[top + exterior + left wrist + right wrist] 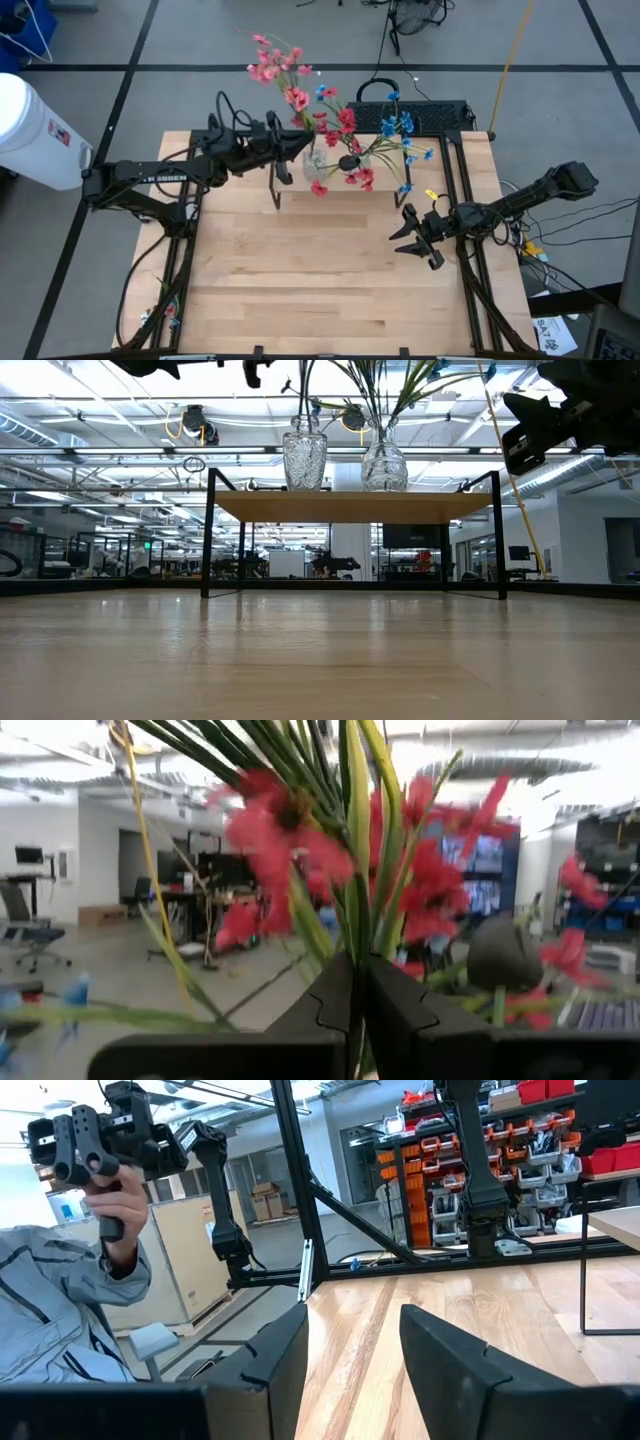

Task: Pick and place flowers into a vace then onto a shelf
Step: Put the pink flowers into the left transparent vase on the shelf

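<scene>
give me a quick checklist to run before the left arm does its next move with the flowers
1. Left hand shut on the stems: ok, its fingers meet around the green stems in the left wrist view.
2. Two glass vases on the shelf: ok, the left vase and the right vase both stand upright on the board.
3. Red flowers over a vase: ok, the held stems sit in the left vase.
4. Right hand out of the way: ok, open, off to the right over the table, apart from the shelf.
5. Blue flowers in place: ok, by the right vase.
</scene>
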`<action>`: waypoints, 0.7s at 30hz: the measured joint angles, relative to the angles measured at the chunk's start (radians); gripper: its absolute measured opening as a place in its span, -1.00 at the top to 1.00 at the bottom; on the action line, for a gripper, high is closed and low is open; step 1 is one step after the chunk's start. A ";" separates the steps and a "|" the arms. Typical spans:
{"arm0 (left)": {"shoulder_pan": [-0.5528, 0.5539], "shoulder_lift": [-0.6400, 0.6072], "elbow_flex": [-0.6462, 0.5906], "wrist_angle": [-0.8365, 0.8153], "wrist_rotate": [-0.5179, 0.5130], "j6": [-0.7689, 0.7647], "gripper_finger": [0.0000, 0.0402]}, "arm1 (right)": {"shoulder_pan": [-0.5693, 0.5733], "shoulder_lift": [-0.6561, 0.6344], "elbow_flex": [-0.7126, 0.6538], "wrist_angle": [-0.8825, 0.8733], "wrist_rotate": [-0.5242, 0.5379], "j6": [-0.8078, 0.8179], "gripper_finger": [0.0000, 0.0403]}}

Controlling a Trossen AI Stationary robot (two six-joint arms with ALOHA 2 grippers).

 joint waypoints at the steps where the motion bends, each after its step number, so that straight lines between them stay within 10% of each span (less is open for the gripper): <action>1: 0.000 0.000 0.000 -0.014 0.000 0.004 0.89 | 0.000 0.000 0.000 0.000 0.000 0.000 0.25; 21: -0.041 0.000 -0.001 -0.247 -0.256 0.090 0.93 | 0.000 0.000 0.000 0.000 0.000 0.000 0.25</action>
